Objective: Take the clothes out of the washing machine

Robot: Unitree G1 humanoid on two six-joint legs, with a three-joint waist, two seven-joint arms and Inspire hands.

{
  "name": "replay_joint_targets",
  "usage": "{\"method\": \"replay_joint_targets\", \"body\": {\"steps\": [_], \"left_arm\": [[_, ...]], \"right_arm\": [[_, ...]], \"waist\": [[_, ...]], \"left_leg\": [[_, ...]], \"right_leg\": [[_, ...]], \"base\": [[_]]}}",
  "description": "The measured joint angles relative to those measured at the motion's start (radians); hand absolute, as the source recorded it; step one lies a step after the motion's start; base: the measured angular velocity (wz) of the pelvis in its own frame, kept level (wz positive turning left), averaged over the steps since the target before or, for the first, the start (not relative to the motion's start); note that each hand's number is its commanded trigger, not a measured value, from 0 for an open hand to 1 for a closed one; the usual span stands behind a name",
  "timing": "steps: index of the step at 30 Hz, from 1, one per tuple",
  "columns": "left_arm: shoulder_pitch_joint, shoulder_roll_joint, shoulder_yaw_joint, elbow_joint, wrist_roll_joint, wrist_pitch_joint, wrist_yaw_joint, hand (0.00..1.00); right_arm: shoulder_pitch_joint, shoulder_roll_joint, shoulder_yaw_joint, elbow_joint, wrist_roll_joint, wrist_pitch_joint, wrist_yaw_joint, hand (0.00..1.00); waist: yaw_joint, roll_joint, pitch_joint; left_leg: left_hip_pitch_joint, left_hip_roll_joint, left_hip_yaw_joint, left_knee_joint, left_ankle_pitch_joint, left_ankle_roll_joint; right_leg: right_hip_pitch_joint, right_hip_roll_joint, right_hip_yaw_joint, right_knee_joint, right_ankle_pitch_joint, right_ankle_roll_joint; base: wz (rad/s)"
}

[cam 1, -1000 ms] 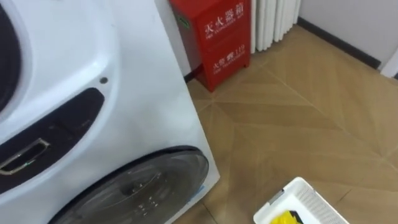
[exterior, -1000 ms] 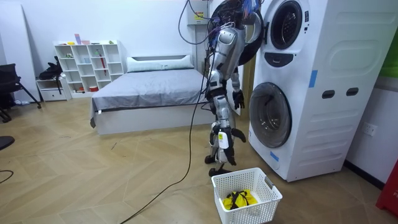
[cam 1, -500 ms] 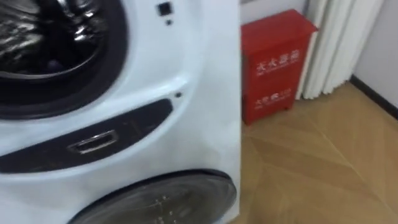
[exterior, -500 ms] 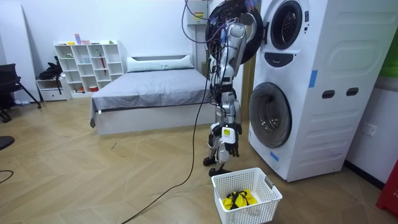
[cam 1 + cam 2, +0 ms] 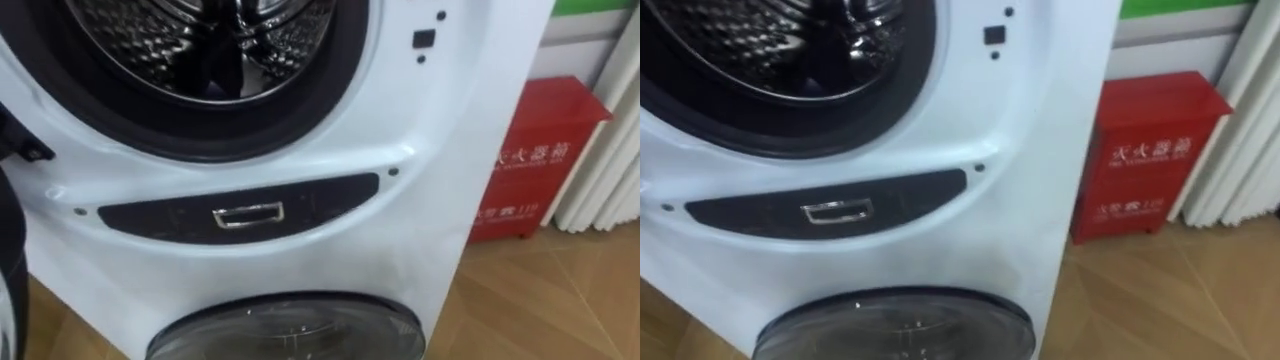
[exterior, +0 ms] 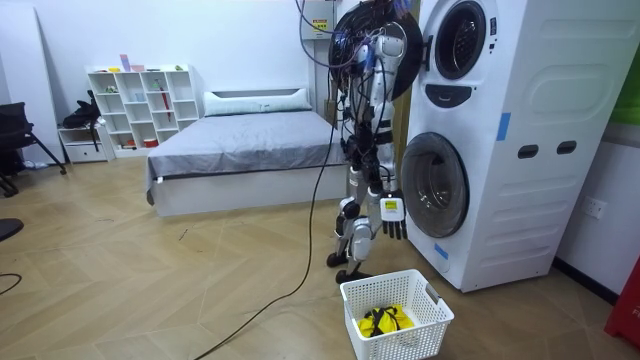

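Robot hand (image 6: 394, 226) beside glossy round door (image 6: 433, 186)

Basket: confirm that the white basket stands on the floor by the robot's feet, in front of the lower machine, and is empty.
It is not empty. The room view shows the white basket on the floor by the robot's feet, in front of the lower machine, with a yellow and black item lying in it.
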Motion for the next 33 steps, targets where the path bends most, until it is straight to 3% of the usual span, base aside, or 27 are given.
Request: {"method": "replay_joint_targets", "body": {"steps": [7,12,19,22,24,25,26,28,29,30,31,32,33], "left_arm": [[0.008,-0.008,0.037,-0.002,-0.005,0.000,-0.002,0.00],[0.014,-0.012,0.046,-0.002,-0.008,0.000,-0.001,0.00],[0.066,-0.007,0.081,-0.043,0.020,0.000,0.013,0.00],[0.066,-0.016,0.106,-0.049,0.043,0.000,0.019,0.00],[0.069,-0.015,0.119,-0.053,0.044,0.001,0.021,0.00],[0.068,-0.010,0.125,-0.052,0.043,0.001,0.024,0.00],[0.067,-0.010,0.150,-0.053,0.043,0.001,0.024,0.00],[0.065,-0.005,0.159,-0.067,0.037,0.002,0.023,0.00],[0.048,-0.003,0.160,-0.075,0.041,0.005,0.022,0.00],[0.036,-0.004,0.160,-0.076,0.046,0.008,0.021,0.00],[0.030,-0.003,0.159,-0.074,0.059,0.009,0.016,0.00],[0.027,0.003,0.152,-0.073,0.062,0.010,0.011,0.00],[0.026,0.005,0.145,-0.072,0.062,0.010,0.008,0.00]], "right_arm": [[0.015,0.003,0.015,0.004,0.000,0.011,-0.003,0.00],[0.022,0.003,0.015,-0.003,-0.001,0.014,-0.004,0.00],[0.044,0.002,0.014,-0.020,-0.010,0.020,-0.004,0.00],[0.047,0.003,0.015,-0.019,-0.019,0.020,-0.003,0.00],[0.053,0.002,0.015,-0.020,-0.022,0.020,0.000,0.00],[0.044,0.002,0.014,-0.017,-0.040,0.020,0.002,0.00],[0.039,0.000,0.011,-0.016,-0.070,0.020,0.009,0.00],[0.031,-0.001,0.012,-0.016,-0.107,0.018,0.019,0.00],[0.026,-0.004,0.011,-0.016,-0.132,0.018,0.020,0.00],[0.021,-0.008,0.007,-0.017,-0.149,0.017,0.020,0.00],[0.013,-0.018,-0.008,-0.017,-0.186,0.014,0.017,0.00],[0.014,-0.023,-0.007,-0.018,-0.206,0.010,0.012,0.00],[0.014,-0.023,-0.008,-0.021,-0.212,0.010,0.008,0.00]], "waist": [[-0.001,-0.007,-0.0004],[0.005,-0.009,-0.0064],[0.004,-0.017,-0.0071],[0.026,-0.018,-0.0061],[0.029,-0.015,-0.0026],[0.029,-0.021,-0.0046],[0.032,-0.017,-0.0005],[0.030,-0.020,0.0016],[0.028,-0.026,-0.0014],[0.028,-0.018,0.0034],[0.028,-0.001,0.0102],[0.016,0.007,0.0067],[0.008,0.008,0.0071]], "left_leg": [[0.008,-0.004,-0.030,0.001,-0.010,0.007],[0.012,-0.006,-0.031,0.001,-0.017,0.006],[0.044,-0.006,-0.034,0.008,-0.033,0.005],[0.037,0.000,-0.036,0.042,-0.048,0.004],[0.009,0.010,-0.050,0.108,-0.073,0.001],[-0.016,0.019,-0.056,0.170,-0.096,-0.001],[-0.049,0.034,-0.058,0.242,-0.113,-0.007],[-0.091,0.051,-0.061,0.336,-0.119,-0.010],[-0.126,0.069,-0.058,0.407,-0.126,-0.011],[-0.145,0.084,-0.053,0.461,-0.132,-0.009],[-0.169,0.113,-0.050,0.597,-0.137,-0.012],[-0.161,0.131,-0.052,0.700,-0.137,-0.015],[-0.151,0.134,-0.051,0.733,-0.136,-0.018]], "right_leg": [[0.017,-0.002,-0.022,-0.011,-0.007,0.009],[0.028,-0.003,-0.023,-0.010,-0.009,0.013],[0.054,-0.003,-0.016,-0.008,-0.020,0.019],[0.055,-0.002,-0.007,-0.003,-0.021,0.019],[0.051,-0.001,-0.003,0.013,-0.030,0.016],[0.041,0.001,-0.002,0.037,-0.042,0.013],[0.031,0.004,0.001,0.061,-0.051,0.007],[0.031,0.011,0.001,0.064,-0.049,0.002],[0.024,0.013,-0.010,0.060,-0.050,-0.004],[0.019,0.017,-0.021,0.067,-0.053,-0.008],[0.019,0.030,-0.030,0.081,-0.060,-0.018],[0.021,0.037,-0.030,0.090,-0.064,-0.022],[0.018,0.039,-0.033,0.095,-0.064,-0.023]], "base": [[0.10],[0.00],[-0.01],[-0.08],[-0.12],[-0.12],[-0.14],[-0.05],[0.00],[-0.10],[-0.14],[-0.06],[0.16]]}}
